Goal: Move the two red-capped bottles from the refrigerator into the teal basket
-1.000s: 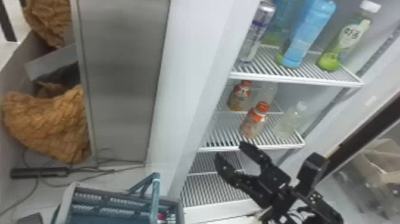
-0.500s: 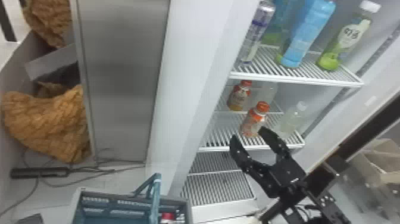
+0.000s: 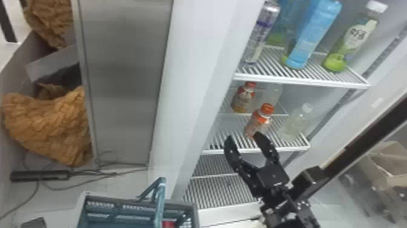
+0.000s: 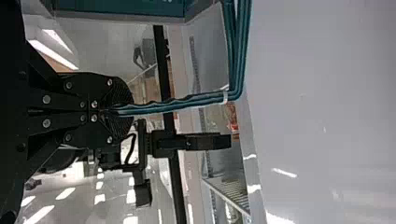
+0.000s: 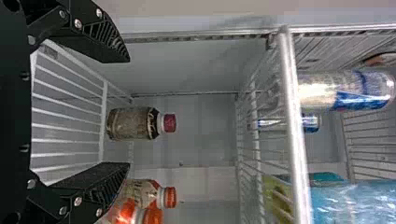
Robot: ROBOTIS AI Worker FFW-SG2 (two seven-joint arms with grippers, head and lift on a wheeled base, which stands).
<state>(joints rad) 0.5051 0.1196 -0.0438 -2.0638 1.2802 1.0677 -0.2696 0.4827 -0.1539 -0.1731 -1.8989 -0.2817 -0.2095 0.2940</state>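
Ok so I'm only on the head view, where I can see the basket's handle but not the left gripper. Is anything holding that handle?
Observer: Yes. In the left wrist view, the left gripper is closed on the teal handle.
Operator: Good. And is there any bottle on the middle shelf that the fridge wall hides from me?
Observer: Yes, one. The right wrist view shows a bottle with a dark red cap standing upright, to the left of the two orange-capped bottles.
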